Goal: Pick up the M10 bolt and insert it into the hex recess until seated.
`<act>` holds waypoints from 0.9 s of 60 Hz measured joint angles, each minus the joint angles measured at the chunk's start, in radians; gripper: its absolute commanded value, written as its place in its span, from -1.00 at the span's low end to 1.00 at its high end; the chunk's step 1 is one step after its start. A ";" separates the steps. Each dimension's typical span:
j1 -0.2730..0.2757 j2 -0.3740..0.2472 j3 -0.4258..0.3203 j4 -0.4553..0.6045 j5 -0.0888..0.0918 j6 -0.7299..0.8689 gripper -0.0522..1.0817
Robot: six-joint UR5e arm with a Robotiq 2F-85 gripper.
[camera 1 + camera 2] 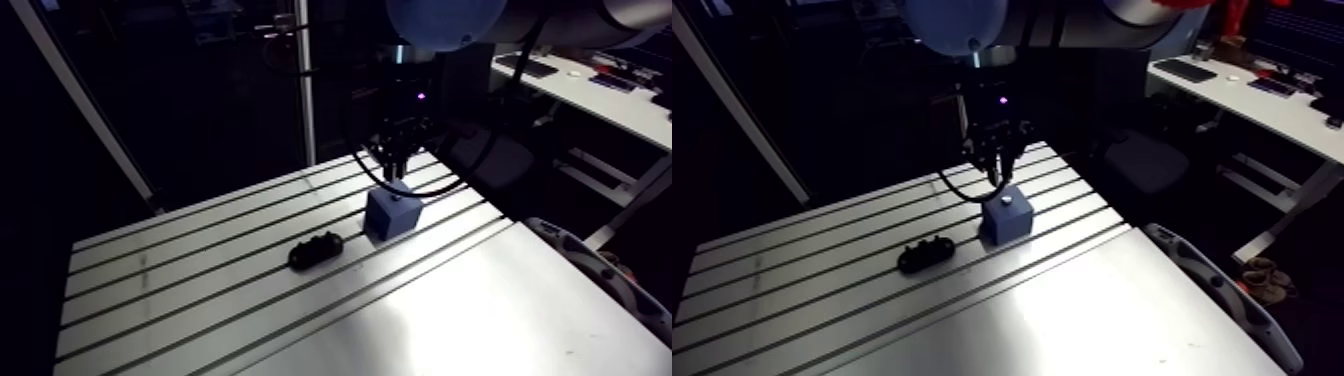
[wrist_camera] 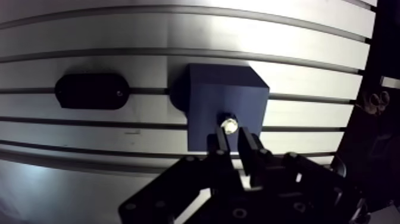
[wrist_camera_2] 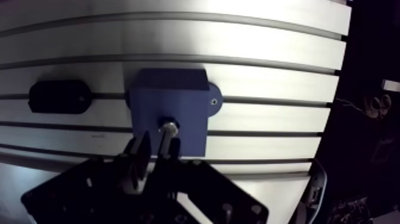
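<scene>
The work centres on the dark blue, square-topped plastic block point(image 2: 226, 98) standing on the slotted aluminium table point(image 2: 119, 30). The black two-finger Robotiq gripper point(image 2: 233, 138) hangs straight above the block's top face. Its fingers point(image 2: 249, 149) are slightly apart and, as far as the wrist view shows, empty, just above the silver steel M10 bolt point(image 2: 228, 125). The bolt's bright end sits at a small dark opening in the block's top face, which I take to be the hex recess point(image 2: 221, 118). Its six-sided outline is too small to make out, and how deep the bolt has gone cannot be told. A black oblong plastic part point(image 2: 90, 90) lies flat on the table beside the block, apart from it and clear of the gripper. The pick appears not yet done, and the step in hand is reaching the bolt to grip it, with the bolt standing in the opening. The next move seems to call for lowering the open fingers around the bolt and closing them on it. A slight twist may be needed later, at the insertion, so the hex flats line up with the recess walls. The pinch should be let go only once the bolt bottoms out. A tilted bolt could jam on the rim or nudge the block along the table.
</scene>
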 measured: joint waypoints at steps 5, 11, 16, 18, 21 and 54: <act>-0.001 0.002 -0.001 0.004 -0.001 0.001 0.99; -0.002 0.004 -0.001 0.007 -0.002 -0.007 0.99; -0.002 0.005 -0.001 0.009 -0.002 -0.023 0.99; -0.002 0.005 -0.001 0.009 -0.002 -0.031 0.99; -0.002 0.006 -0.001 0.009 -0.001 -0.042 0.99; -0.016 0.019 0.005 0.007 0.004 -0.093 0.99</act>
